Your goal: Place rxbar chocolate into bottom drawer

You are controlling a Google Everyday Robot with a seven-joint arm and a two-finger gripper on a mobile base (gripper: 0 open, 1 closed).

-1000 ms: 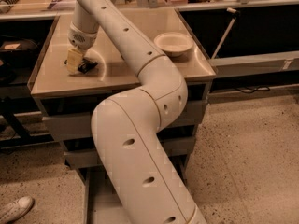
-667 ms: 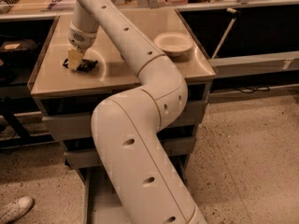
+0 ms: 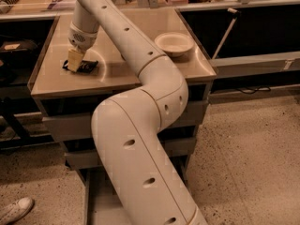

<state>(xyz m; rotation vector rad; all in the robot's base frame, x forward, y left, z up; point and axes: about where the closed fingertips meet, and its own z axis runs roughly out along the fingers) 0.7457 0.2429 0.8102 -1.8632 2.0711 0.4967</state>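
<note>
The rxbar chocolate (image 3: 85, 67), a flat black-wrapped bar, lies on the cabinet's top (image 3: 117, 69) near its left front. My gripper (image 3: 74, 60) points down at the bar's left end and is touching or just above it. The long white arm reaches back over the cabinet from the foreground. The bottom drawer (image 3: 97, 201) is pulled out at floor level. Its grey floor shows left of the arm, and the rest is hidden behind the arm.
A white bowl (image 3: 174, 43) sits on the right side of the cabinet top. Two upper grey drawers (image 3: 70, 125) are closed. Dark shelving stands to the left and right. A white shoe (image 3: 16, 210) is on the speckled floor at lower left.
The gripper has closed over the bar's end. The bar still lies flat on the cabinet top.
</note>
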